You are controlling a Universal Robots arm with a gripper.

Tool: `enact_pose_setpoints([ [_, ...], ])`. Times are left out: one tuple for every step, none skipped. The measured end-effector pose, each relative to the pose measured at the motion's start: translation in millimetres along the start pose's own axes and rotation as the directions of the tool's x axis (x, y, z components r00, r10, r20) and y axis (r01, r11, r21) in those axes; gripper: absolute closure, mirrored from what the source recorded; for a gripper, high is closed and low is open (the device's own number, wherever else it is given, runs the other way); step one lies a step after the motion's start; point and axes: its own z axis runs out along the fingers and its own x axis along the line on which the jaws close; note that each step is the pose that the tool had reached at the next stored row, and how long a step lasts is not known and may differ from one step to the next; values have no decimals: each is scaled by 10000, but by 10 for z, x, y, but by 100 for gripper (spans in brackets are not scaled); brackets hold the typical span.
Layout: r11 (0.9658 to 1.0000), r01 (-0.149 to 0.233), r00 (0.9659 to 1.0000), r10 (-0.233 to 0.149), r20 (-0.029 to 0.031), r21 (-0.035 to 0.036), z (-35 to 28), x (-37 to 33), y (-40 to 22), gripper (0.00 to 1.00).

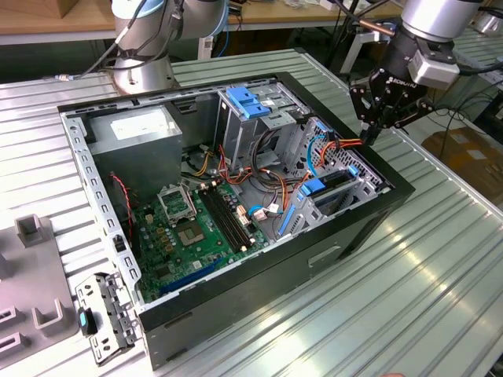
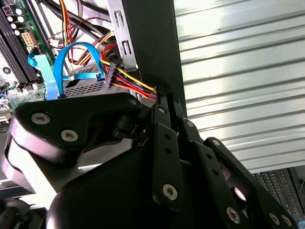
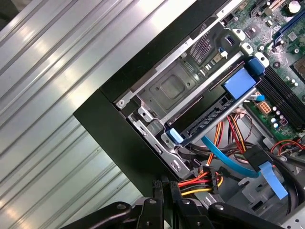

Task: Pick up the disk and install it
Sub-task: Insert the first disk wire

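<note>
1. Upper right of the exterior view: the gripper (image 1: 369, 135) hangs over the far-right rim of the open computer case (image 1: 369, 236), gripping the red and orange cables (image 1: 346, 144).
2. Pincer state: in both wrist views the two black fingers (image 3: 164, 191) are closed on the bundle of red, yellow and black power wires (image 3: 200, 180).
3. Right of centre in the exterior view: the disk (image 1: 334, 180) sits edge-on in a slot of the metal drive cage (image 1: 369, 187), inside the case, with its blue side rails showing at both ends. In the first wrist view it appears as a dark slab (image 3: 209, 119) between two blue tabs, and the gripper is apart from it.
4. Beside the cage in the first wrist view: a light-blue data cable (image 3: 224, 158) curves away from the drive bay.
5. Centre-left of the exterior view: the green motherboard (image 1: 189, 236) lies on the case floor.
6. Upper left of the case interior: the grey power supply (image 1: 137, 129) carries a white sticker.
7. Upper centre of the exterior view: a blue plastic bracket (image 1: 251, 102) rests atop the taller bay.
8. Beneath everything: the case stands on a ribbed metal table (image 1: 409, 314).
</note>
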Motion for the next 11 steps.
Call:
enact_pose_setpoints([
  [10000, -20, 10000, 20, -1, -2, -1, -5, 4, 83],
  [10000, -53, 10000, 53, -1, -4, -2, -13, 11, 83],
  [10000, -91, 10000, 91, 1, -5, -1, -19, 18, 83],
  [9999, -162, 9999, 162, 1, -9, -1, -28, 25, 83],
  [9998, -213, 9998, 213, 1, -12, -2, -34, 30, 83],
  [9996, -265, 9996, 265, 2, -15, -2, -40, 36, 83],
  [9995, -318, 9995, 318, 2, -19, -3, -51, 46, 83],
  [9994, -334, 9994, 334, 2, -20, -3, -64, 58, 83],
  [9994, -333, 9994, 333, 3, -19, -4, -87, 78, 83],
  [9994, -335, 9994, 335, 4, -18, -6, -123, 111, 83],
  [9994, -335, 9994, 335, 3, -18, -7, -135, 123, 83],
])
